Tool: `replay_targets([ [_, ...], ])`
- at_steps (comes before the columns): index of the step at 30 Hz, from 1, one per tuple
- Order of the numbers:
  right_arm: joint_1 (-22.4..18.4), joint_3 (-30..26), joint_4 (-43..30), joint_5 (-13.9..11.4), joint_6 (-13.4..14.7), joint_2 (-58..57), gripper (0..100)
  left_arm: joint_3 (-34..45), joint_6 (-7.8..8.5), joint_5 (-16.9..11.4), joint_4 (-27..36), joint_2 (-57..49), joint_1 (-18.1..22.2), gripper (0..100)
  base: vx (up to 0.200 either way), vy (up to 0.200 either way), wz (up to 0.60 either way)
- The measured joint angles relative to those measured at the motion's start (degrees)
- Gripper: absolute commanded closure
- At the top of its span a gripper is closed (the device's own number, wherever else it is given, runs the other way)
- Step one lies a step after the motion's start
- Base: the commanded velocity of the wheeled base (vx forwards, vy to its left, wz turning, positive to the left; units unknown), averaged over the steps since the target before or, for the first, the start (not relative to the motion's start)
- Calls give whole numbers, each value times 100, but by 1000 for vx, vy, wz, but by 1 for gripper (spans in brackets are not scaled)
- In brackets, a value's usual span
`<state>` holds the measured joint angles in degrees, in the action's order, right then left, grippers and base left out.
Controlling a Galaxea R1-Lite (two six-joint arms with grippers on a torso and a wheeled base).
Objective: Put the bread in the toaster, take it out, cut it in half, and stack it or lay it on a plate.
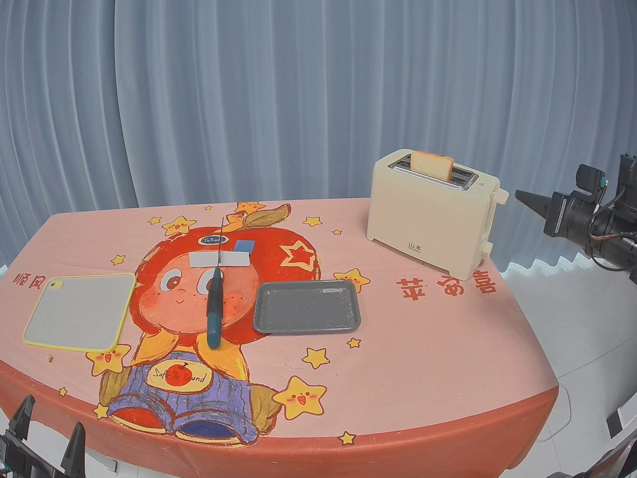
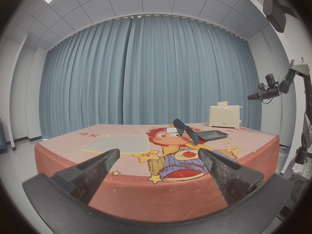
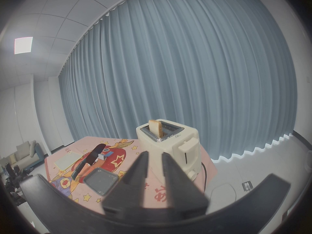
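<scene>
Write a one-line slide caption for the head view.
Bread slice standing in the cream toaster, with knife, grey tray and cutting board laid out on the pink tablecloth.

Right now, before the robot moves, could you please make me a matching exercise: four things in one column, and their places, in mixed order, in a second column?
Things:
1. bread
2. knife
3. cutting board
4. grey tray

Places:
A. near the left edge of the table
B. standing in a slot of the toaster
C. between the knife and the toaster
D. mid-table, blade lying over a white block

Pairs: 1-B, 2-D, 3-A, 4-C
</scene>
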<state>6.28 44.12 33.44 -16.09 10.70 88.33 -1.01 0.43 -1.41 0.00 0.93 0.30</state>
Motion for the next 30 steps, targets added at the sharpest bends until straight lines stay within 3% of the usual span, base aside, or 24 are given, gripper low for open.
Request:
replay_targets([
  [4, -151, 169, 340, -108, -48, 299, 100, 0, 1, 0, 0, 0, 0, 0, 0, 0, 0],
  [11, -650, 786, 1202, -517, -335, 985, 100, 0, 1, 0, 0, 0, 0, 0, 0, 0, 0],
  [18, -836, 922, 2209, -763, -613, 1616, 100, 0, 4, 0, 0, 0, 0, 0, 0, 0, 0],
  [21, -828, 833, 2327, -892, -767, 1816, 100, 0, 4, 0, 0, 0, 0, 0, 0, 0, 0],
  [30, -764, 621, 2341, -901, -992, 2068, 100, 0, 9, 0, 0, 0, 0, 0, 0, 0, 0],
])
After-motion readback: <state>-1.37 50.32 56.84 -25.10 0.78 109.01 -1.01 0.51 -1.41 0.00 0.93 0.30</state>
